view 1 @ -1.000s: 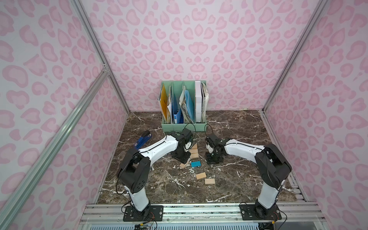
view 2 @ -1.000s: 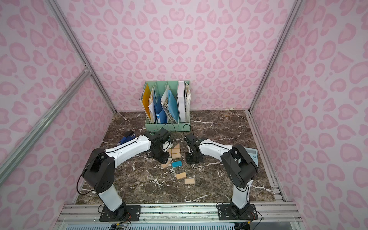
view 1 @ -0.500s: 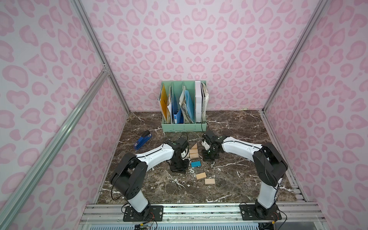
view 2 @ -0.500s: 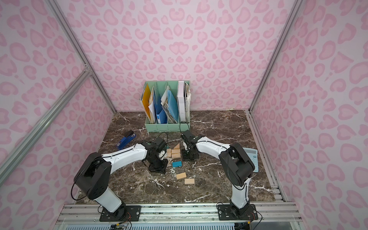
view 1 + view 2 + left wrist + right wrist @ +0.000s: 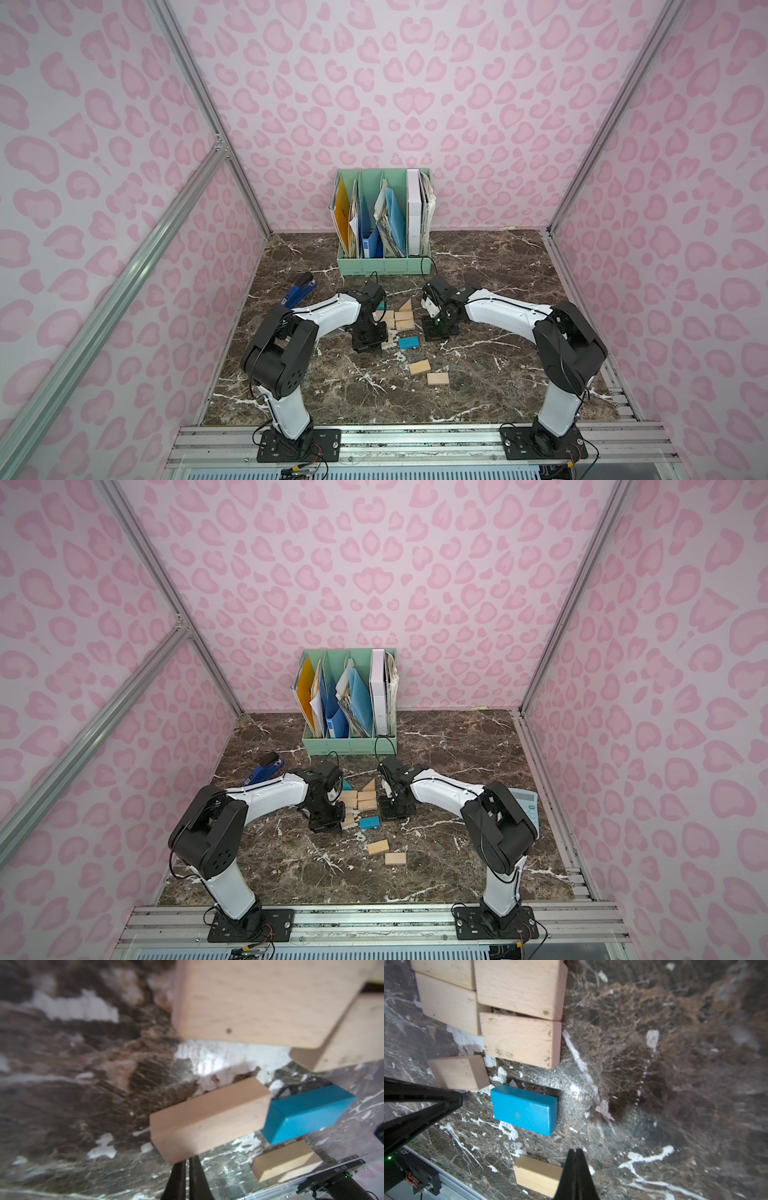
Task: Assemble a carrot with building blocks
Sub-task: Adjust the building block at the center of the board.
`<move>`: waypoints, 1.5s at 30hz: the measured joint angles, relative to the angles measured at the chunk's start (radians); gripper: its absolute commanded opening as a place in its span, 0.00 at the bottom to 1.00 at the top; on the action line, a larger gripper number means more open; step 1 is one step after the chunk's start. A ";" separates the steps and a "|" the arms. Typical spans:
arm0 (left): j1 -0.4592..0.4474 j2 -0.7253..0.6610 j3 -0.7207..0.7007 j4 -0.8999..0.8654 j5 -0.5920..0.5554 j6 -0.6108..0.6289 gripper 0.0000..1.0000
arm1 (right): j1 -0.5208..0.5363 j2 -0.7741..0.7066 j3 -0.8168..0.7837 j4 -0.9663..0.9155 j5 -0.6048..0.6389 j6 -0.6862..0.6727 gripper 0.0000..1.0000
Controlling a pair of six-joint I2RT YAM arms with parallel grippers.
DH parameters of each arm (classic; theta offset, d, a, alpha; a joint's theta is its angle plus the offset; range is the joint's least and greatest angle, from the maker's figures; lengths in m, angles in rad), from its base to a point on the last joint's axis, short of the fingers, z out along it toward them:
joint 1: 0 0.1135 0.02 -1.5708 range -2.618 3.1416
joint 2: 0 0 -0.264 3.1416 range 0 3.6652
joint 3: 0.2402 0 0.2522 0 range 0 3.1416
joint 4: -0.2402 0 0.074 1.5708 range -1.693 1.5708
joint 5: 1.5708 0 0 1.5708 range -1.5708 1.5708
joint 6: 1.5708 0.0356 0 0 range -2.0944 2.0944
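both arms flank the half-built carrot (image 5: 400, 322). the left gripper (image 5: 188, 1166), pinched closed and empty, appears to touch a skewed tan block (image 5: 207, 1118) at the figure's 7 o'clock. the right gripper (image 5: 576, 1159), likewise closed on nothing, hovers at 3 o'clock. the teal block (image 5: 409, 342) lies loose at 5 o'clock. too hard a nudge from the closed tips could knock the laid rows crooked.

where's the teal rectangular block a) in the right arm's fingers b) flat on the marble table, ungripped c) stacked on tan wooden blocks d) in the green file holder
b: the teal rectangular block lies flat on the dark marble table, apart from the right arm's shut fingers.
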 measured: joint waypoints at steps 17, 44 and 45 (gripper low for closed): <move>0.031 -0.011 0.034 -0.014 -0.017 0.032 0.00 | 0.005 -0.006 -0.006 0.001 0.005 0.023 0.00; 0.034 -0.140 0.046 -0.179 -0.048 0.091 0.00 | 0.047 0.042 0.034 0.031 0.000 0.032 0.00; 0.035 -0.135 0.050 -0.181 -0.048 0.091 0.00 | 0.047 0.042 0.034 0.031 0.000 0.032 0.00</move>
